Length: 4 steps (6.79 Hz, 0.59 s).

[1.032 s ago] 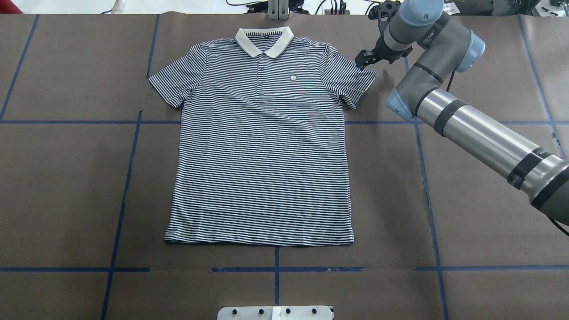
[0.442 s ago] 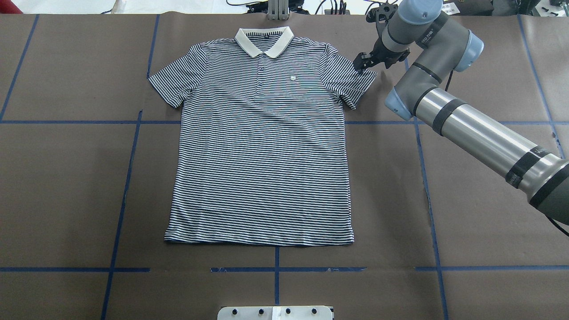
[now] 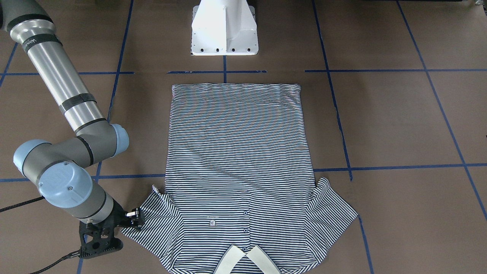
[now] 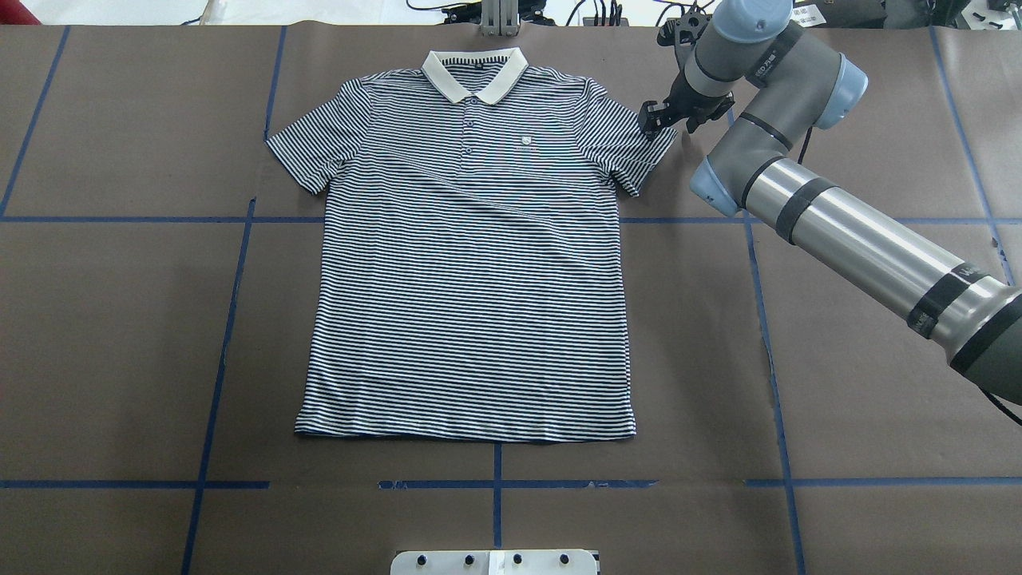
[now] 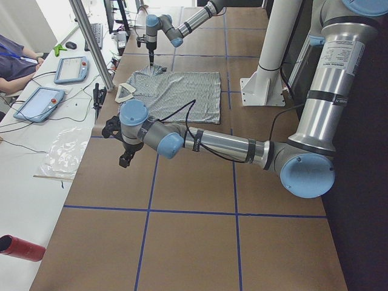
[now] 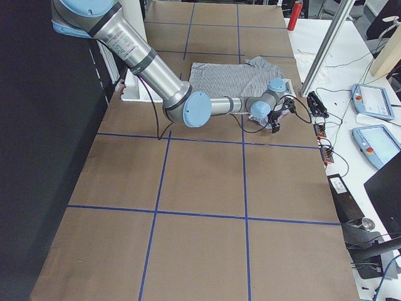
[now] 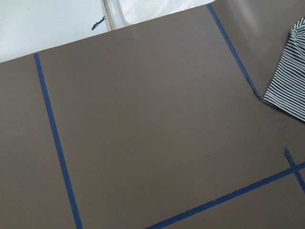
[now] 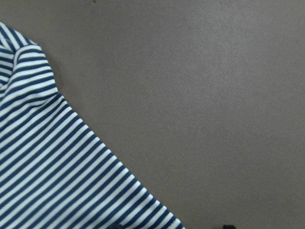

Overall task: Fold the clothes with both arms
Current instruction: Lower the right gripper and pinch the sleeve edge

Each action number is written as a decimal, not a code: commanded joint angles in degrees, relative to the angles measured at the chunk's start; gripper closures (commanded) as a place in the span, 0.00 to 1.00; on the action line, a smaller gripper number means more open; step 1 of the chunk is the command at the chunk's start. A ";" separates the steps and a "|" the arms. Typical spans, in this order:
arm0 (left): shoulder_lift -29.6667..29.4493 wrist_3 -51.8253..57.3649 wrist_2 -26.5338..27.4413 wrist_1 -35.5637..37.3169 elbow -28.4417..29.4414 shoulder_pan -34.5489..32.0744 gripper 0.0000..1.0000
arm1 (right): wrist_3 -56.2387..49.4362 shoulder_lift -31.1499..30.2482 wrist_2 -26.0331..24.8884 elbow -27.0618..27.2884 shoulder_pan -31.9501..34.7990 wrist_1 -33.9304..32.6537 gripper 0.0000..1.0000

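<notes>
The clothes, one navy-and-white striped polo shirt, lie flat and face up with the cream collar at the far edge. My right gripper is low at the outer hem of the shirt's right-hand sleeve. It looks open, its fingers straddling that hem. The right wrist view shows only the striped sleeve close up on brown paper. My left gripper shows only in the exterior left view, hovering over bare table away from the shirt; I cannot tell its state. A sleeve corner sits at the left wrist view's right edge.
Brown paper with blue tape lines covers the table. The white pedestal base stands at the near edge behind the shirt's hem. A side bench holds teach pendants, cables and a metal post; a person's sleeve shows there.
The right gripper has come down and slightly inward onto the sleeve's outer hem. The shirt has not moved.
</notes>
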 commanded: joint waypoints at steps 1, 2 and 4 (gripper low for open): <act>-0.03 0.00 -1.28 0.00 0.00 0.03 0.00 | -0.96 0.03 0.15 0.07 -0.03 -0.30 1.00; 0.06 0.00 -1.99 0.00 -0.09 0.03 0.00 | -0.96 0.20 0.15 0.07 -0.03 -0.30 1.00; 0.06 -0.09 -2.00 0.00 -0.27 -0.06 0.00 | -0.79 0.73 0.15 1.29 0.06 -0.30 1.00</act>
